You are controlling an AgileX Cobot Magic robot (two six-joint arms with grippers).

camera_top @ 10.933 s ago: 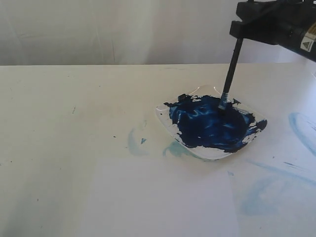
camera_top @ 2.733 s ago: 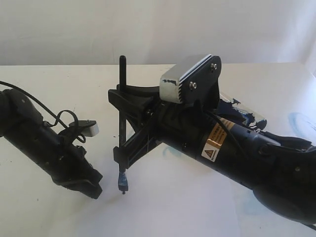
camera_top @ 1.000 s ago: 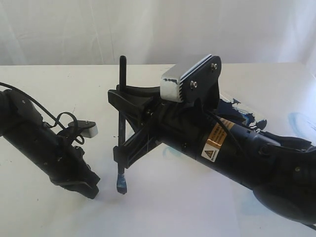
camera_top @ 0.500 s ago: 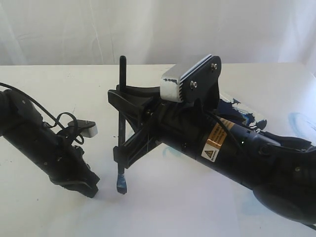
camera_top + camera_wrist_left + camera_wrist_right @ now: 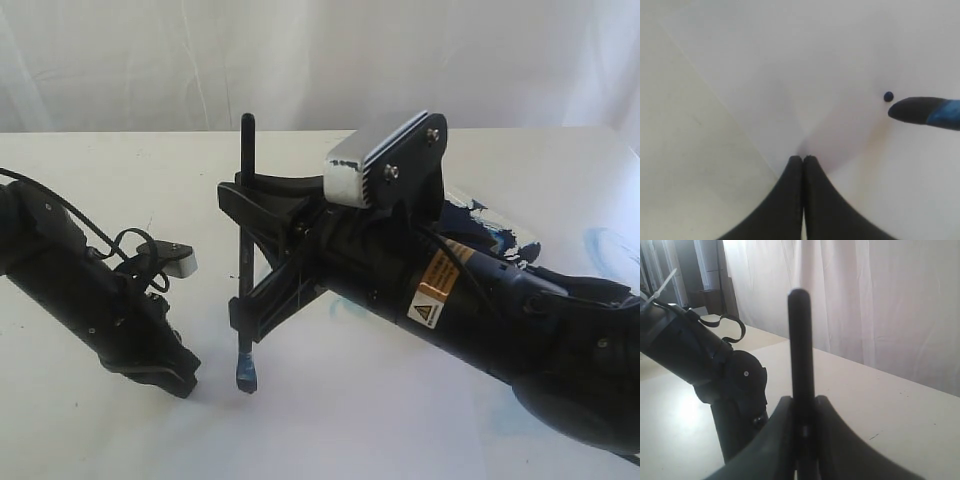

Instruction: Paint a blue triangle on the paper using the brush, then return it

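My right gripper (image 5: 243,252) is shut on the brush (image 5: 246,150) and holds it upright; in the right wrist view the black handle (image 5: 801,340) rises from between the closed fingers (image 5: 780,430). The blue-stained tip (image 5: 245,376) hangs just above the paper (image 5: 340,420). My left gripper (image 5: 178,383) is shut and empty, its tips (image 5: 803,160) pressed on the paper (image 5: 840,55) near the paper's edge. The brush tip (image 5: 932,111) lies close to a small blue dot (image 5: 888,96). No blue triangle shows.
The clear paint dish with dark navy paint (image 5: 495,232) sits behind my right arm (image 5: 480,310). Pale blue smears (image 5: 608,250) mark the table at the right. The left arm (image 5: 715,365) stands close beside the brush. White curtains hang behind the table.
The brush went from the paint dish to the paper at the left, and the left arm came in and pressed down. Over the last second hardly anything has moved.
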